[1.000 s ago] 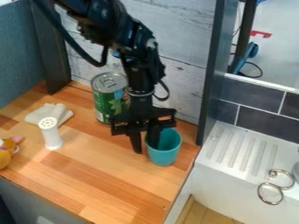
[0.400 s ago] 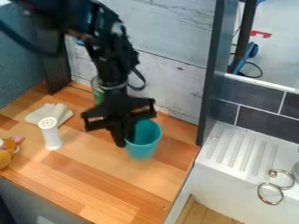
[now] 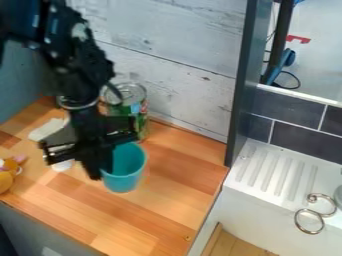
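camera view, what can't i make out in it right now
All in the camera view:
- Inner bottom of the teal cup: hidden by its own near wall.
- Lower left of the can: behind the gripper.
- Top of the white object: also behind the gripper.
- Part of the pale cloth: behind the arm and gripper.
- Rest of the orange toy: cut off by the left edge.

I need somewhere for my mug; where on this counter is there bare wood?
Bare wood lies between the cup, the wall and the sink, and between the cup and the counter's front edge. It is crowded where the end effector, cup, can, cloth and white shaker bunch together.
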`<action>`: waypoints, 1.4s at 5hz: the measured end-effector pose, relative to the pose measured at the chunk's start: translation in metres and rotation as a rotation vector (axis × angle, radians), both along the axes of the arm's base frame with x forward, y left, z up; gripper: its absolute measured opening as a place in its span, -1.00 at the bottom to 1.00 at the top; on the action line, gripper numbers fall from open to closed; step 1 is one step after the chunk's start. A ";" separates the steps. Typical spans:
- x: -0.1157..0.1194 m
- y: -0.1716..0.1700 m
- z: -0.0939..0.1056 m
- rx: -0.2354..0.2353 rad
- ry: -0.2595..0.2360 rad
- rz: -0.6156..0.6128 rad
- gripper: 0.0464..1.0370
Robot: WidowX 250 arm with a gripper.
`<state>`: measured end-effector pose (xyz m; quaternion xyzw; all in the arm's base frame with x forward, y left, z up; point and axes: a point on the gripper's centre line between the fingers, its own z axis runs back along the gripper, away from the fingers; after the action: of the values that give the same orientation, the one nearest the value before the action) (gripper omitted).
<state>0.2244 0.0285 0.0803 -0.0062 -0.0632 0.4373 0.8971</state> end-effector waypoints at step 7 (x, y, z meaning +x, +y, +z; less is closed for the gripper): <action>-0.030 0.068 -0.050 -0.078 0.140 0.053 -0.91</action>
<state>0.1944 0.0965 0.0304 -0.0090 0.0169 0.4624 0.8865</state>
